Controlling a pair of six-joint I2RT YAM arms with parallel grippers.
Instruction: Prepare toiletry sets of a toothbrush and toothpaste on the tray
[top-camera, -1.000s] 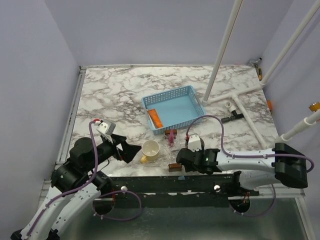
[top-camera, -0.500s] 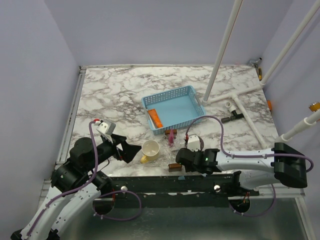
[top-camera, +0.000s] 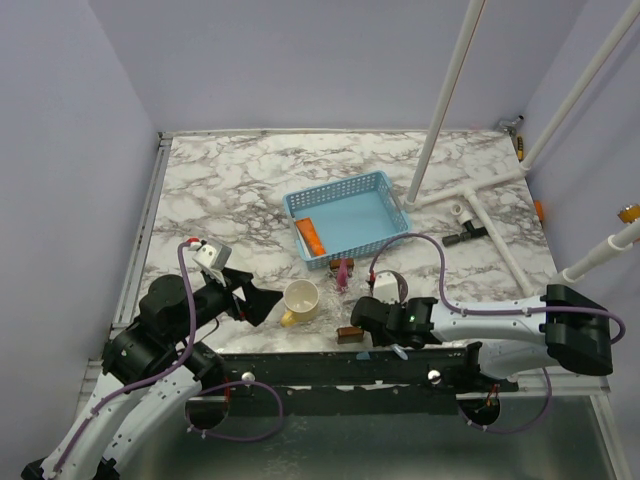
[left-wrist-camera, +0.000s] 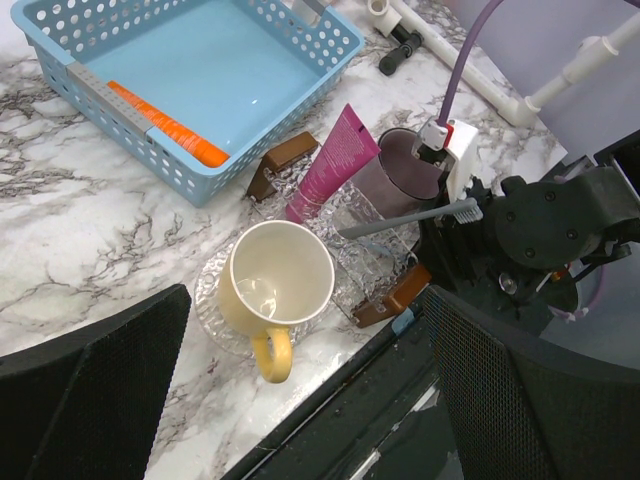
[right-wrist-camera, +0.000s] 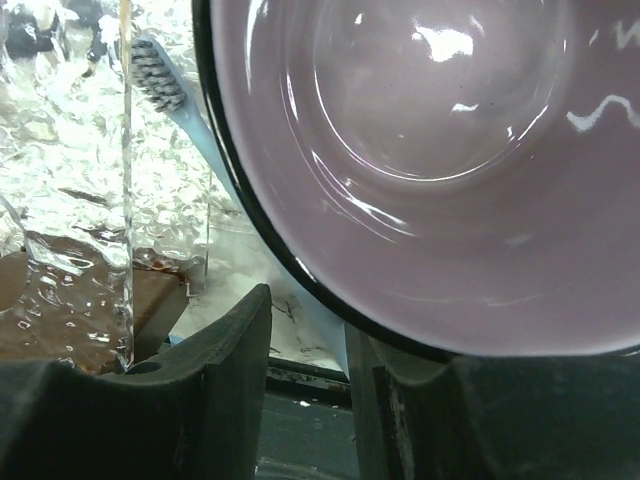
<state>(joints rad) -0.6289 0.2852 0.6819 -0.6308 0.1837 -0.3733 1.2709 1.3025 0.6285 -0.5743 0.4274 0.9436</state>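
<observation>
Two arms reached over a marble worktop (top-camera: 220, 190). The right arm's fingers (right-wrist-camera: 230, 360) sat low under the rim of a purple-grey mug (left-wrist-camera: 400, 175), one on each side of the toothbrush (left-wrist-camera: 405, 220) handle, probably to lift it. They were not yet pinching it. The toothbrush lay outside the tray (left-wrist-camera: 230, 70), on clear textured glass. An orange toothpaste (left-wrist-camera: 165, 125) lay inside the tray, against the left wall. A pink toothpaste (left-wrist-camera: 335, 160) rested just outside. The left arm's fingers (left-wrist-camera: 100, 370) hung spread wide and empty above a yellow mug (left-wrist-camera: 275, 280), seemingly keeping clear.
</observation>
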